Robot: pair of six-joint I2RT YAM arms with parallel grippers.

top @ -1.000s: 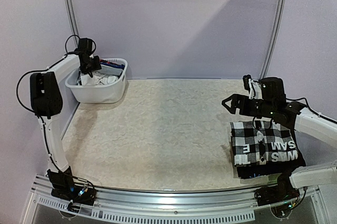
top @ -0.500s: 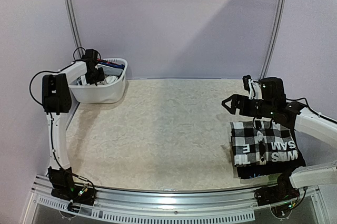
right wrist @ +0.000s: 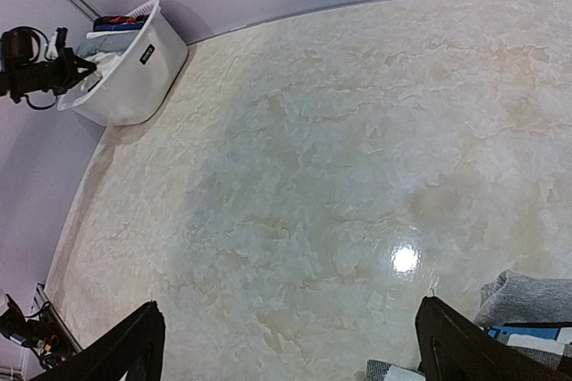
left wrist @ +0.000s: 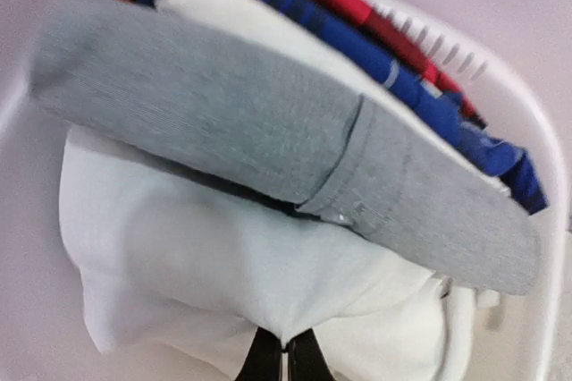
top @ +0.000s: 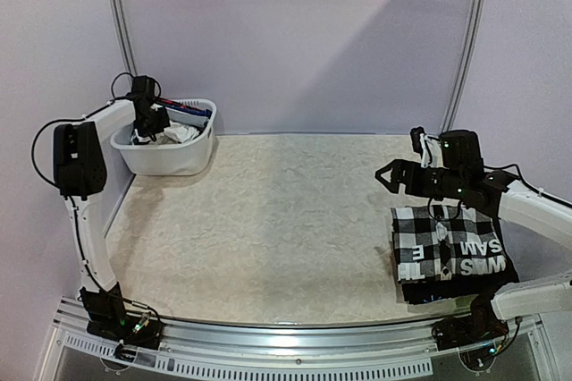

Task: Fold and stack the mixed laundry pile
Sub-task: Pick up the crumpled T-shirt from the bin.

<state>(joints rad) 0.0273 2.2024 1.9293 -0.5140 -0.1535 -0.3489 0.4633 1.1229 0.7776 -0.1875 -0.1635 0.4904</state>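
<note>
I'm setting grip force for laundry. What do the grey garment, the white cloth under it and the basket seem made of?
The grey garment: soft knit, likely cotton jersey; heathered matte surface, stitched seam. The white cloth: soft matte fabric, possibly cotton; it sags in smooth folds. The basket: rigid white plastic, smooth, with moulded slots.

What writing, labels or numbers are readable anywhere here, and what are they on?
"SAM": white letters on the checkered shirt in the folded stack, top view.
"E", and what looks like "WIS": same checkered shirt.
Dark label on the white basket: too small to read.
Nothing else is readable.
</note>
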